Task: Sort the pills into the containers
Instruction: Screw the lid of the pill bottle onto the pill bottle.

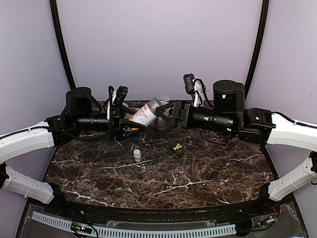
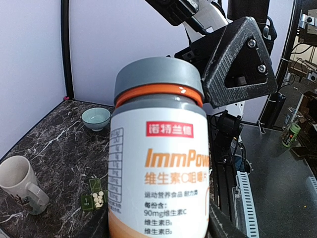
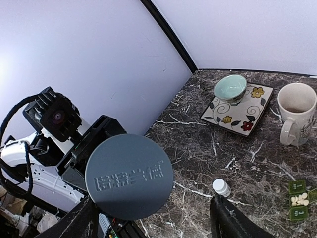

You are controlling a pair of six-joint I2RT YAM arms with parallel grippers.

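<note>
My left gripper point(image 1: 130, 119) is shut on a white and orange vitamin bottle point(image 2: 158, 163) with a grey cap point(image 3: 130, 176), holding it on its side above the table's back. My right gripper point(image 3: 153, 218) faces the cap end-on and is open. One finger point(image 3: 74, 223) sits by the cap's edge and the other point(image 3: 233, 220) stands well clear. The dark green containers box point(image 1: 177, 147) lies on the marble, with white pills point(image 3: 299, 200) in its middle compartment. A small white-capped vial point(image 1: 137, 155) stands upright to its left.
At the back of the marble table point(image 1: 198, 178), a cream mug point(image 3: 295, 119) stands beside a floral square plate point(image 3: 237, 106) that carries a pale green bowl point(image 3: 231, 87). Purple walls close in the back and sides.
</note>
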